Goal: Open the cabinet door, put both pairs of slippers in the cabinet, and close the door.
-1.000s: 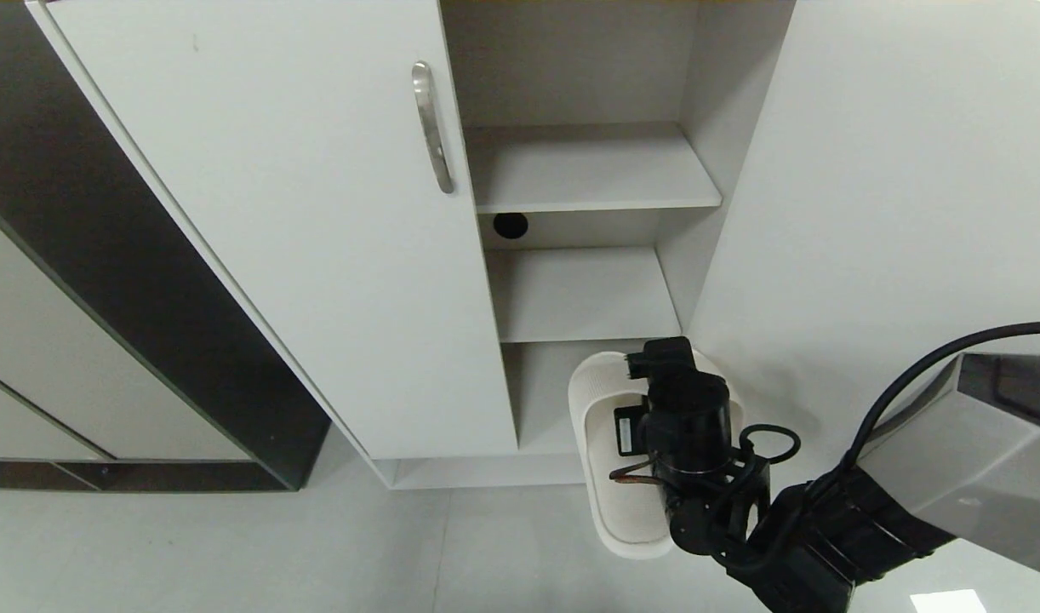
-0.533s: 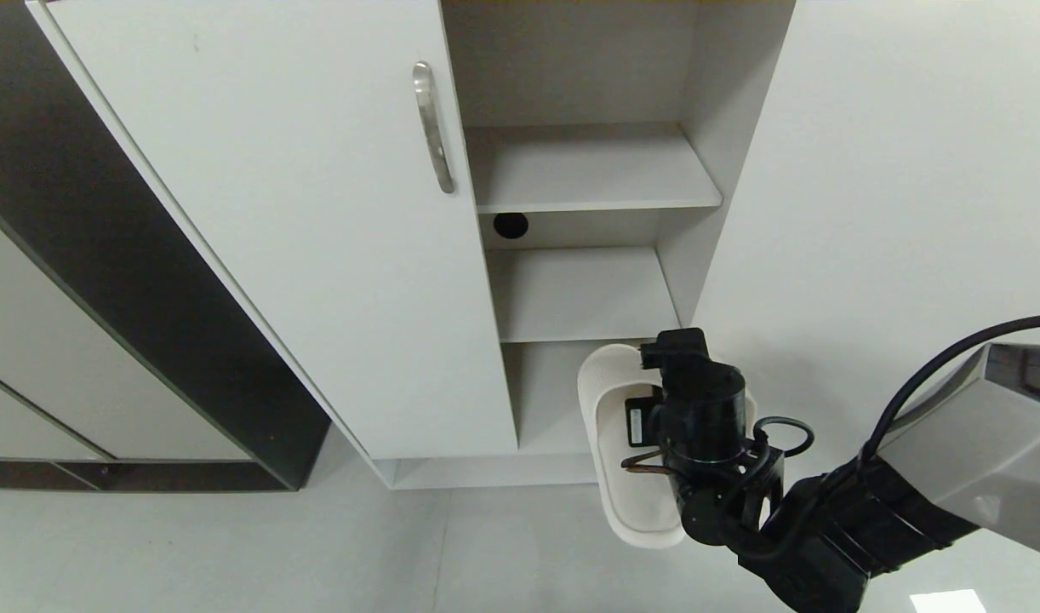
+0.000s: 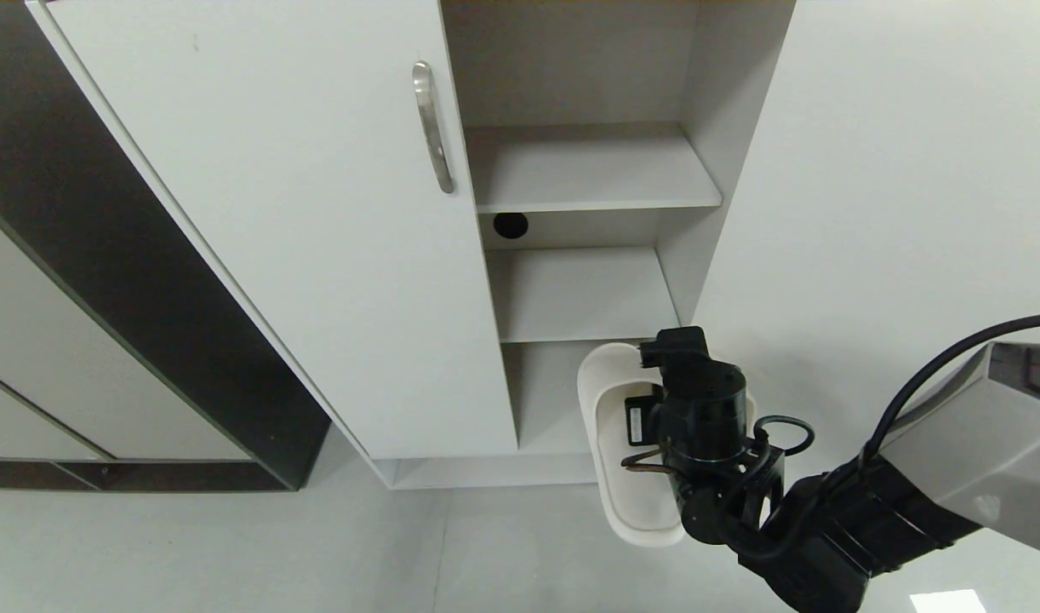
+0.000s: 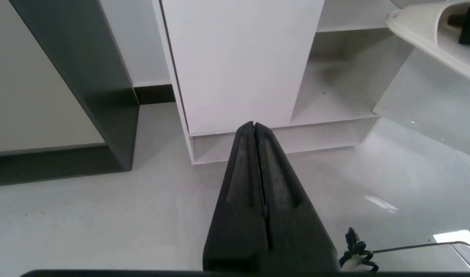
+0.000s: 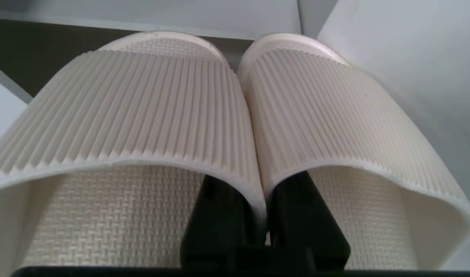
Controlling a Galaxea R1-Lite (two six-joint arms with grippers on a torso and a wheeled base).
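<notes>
The cabinet (image 3: 584, 294) stands open, door (image 3: 273, 238) swung to three o'clock. The slippers (image 3: 609, 443) hang at five o'clock before the bottom compartment (image 3: 541, 400), pinched by the right gripper (image 5: 264, 231); they should enter level, clear of the side wall (image 3: 699, 213). The right wrist view reveals two ribbed straps (image 5: 142, 100) side by side; the left gripper (image 4: 254, 154) is pressed together.

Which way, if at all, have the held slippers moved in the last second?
Yes. The slippers, in the right gripper, shifted slightly toward the cabinet opening and rightward.
</notes>
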